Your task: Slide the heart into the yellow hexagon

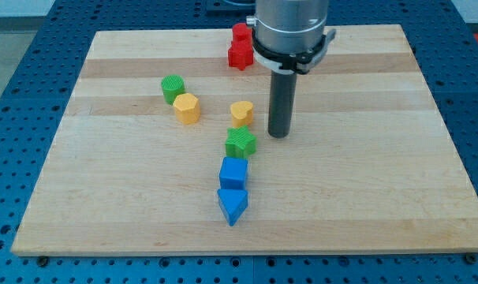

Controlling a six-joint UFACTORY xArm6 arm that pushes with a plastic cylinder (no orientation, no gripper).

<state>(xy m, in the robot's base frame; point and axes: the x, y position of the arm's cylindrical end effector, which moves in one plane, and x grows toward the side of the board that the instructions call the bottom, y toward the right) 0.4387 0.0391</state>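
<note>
The yellow heart (241, 113) lies near the middle of the wooden board (365, 181). The yellow hexagon (187, 107) lies to its left, a short gap apart, with a green block (173, 88) touching the hexagon's upper left. My tip (279, 134) rests on the board just right of the heart and slightly lower, a small gap away from it.
A green block (240, 143) sits just below the heart. Below it are a blue cube (233, 173) and a blue triangular block (232, 205) in a column. A red block (240, 47) lies at the view's top beside the arm.
</note>
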